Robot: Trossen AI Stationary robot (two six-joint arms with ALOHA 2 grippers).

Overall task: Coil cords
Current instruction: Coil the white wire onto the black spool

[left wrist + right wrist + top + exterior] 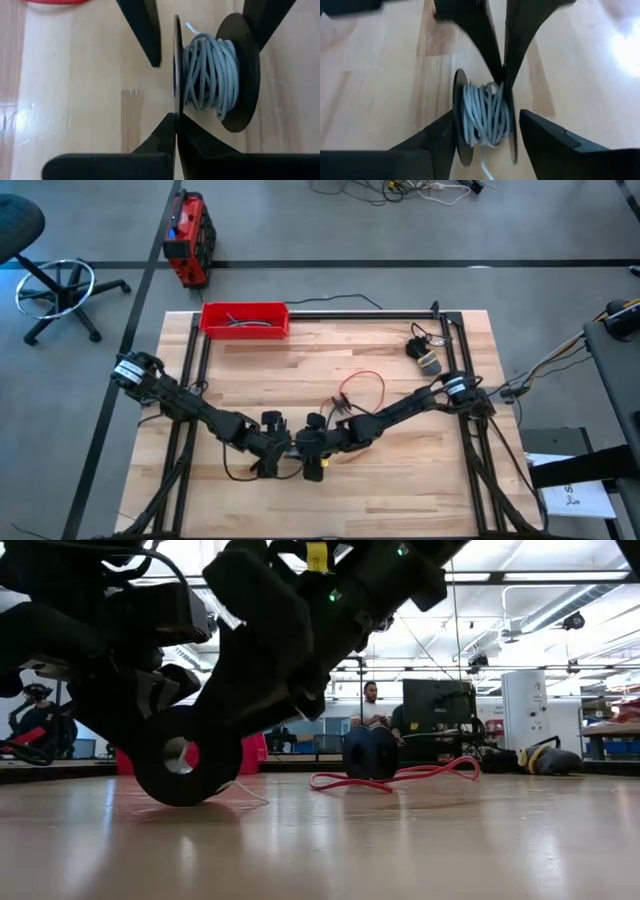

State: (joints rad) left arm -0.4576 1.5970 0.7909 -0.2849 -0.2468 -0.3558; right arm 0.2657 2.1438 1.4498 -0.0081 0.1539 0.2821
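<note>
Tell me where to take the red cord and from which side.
Pinch the red cord at its open loop, coming straight down from above: it lies flat and slack on the table, clear of the white cord's spool.

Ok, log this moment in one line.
white cord: wound on black spool | left pincer: gripping flange | right pincer: straddling spool | red cord: loose

A red tray (pixel 245 319) with dark cables sits at the wooden table's (pixel 400 480) far edge; a red case (pixel 187 238) and office chair (pixel 40 275) occupy the floor beyond.
</note>
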